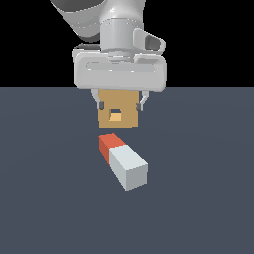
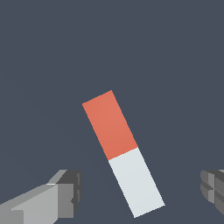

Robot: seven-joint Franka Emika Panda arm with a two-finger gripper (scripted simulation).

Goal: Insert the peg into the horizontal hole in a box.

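- The fingers (image 2: 65, 192) are spread wide and hold nothing. In the wrist view one shows at each lower corner, with bare dark surface between each pad and the bar.
- The gripper (image 1: 119, 101) hangs above the table (image 1: 44, 198), a large white-grey body with short dark tips below it. In the exterior view it partly covers the top edge of the box.
- The peg (image 2: 122, 153) lies flat on the table, untouched. It is a square-sectioned bar, one half orange-red, the other pale grey-white.
- In the wrist view the peg lies at a slant to the line between the two fingers, so they are not yet squared to its long sides.
- In the exterior view the orange-red end points toward the box and the pale end points toward the camera.
- The box (image 1: 118, 115) is a tan block standing farther back, apart from the peg. The hole (image 1: 115, 116), a small square opening with a lighter inside, faces the camera.
- The step in hand looks like the approach to pick up the peg; nothing has been lifted.
- To do it well, the wrist should turn until the fingers face the peg's long flat sides, then drop straight down.
- Gripping the pale half would leave the orange-red end free to enter the hole.
- A skewed grip could twist the bar and spoil the tight fit.
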